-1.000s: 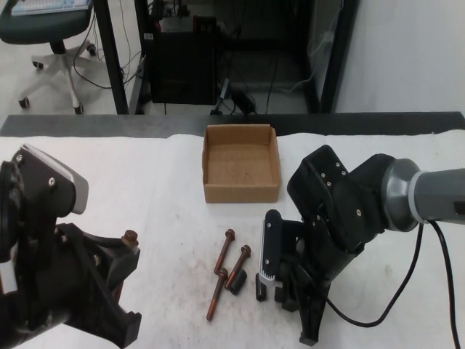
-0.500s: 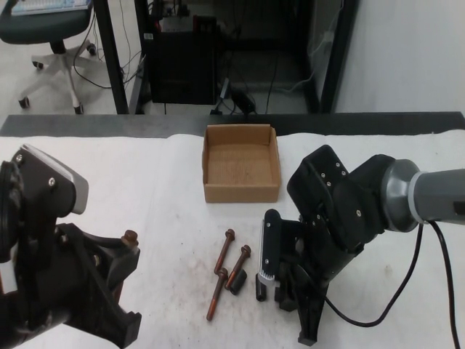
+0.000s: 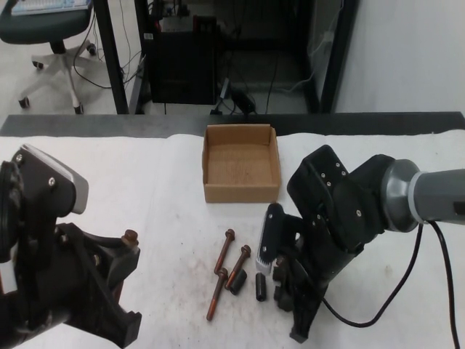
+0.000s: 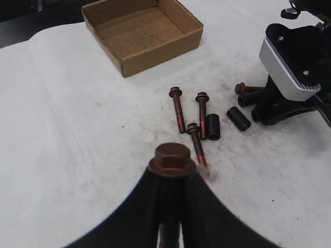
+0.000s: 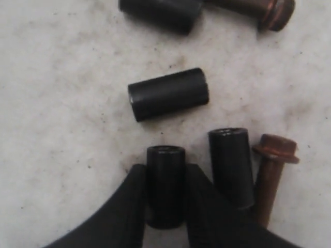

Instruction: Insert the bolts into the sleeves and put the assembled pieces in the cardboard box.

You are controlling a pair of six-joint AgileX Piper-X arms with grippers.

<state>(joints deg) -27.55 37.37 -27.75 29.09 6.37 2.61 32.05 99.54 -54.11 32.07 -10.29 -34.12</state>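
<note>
White cloth (image 3: 145, 182) — cardboard box (image 3: 240, 193) — bolts (image 3: 224, 252) outside it

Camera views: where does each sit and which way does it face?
High view: behind both arms, facing forward and down over the white-covered bench and brown cardboard box; left arm and right arm show.
Left wrist view: on the left wrist, facing across the bench toward the box; left gripper shut on a rusty hex-head bolt.
Right wrist view: on the right wrist, facing down at the bench; right gripper shut on a black cylindrical sleeve.
Shared: high and left wrist views both show the box and loose bolts.
</note>
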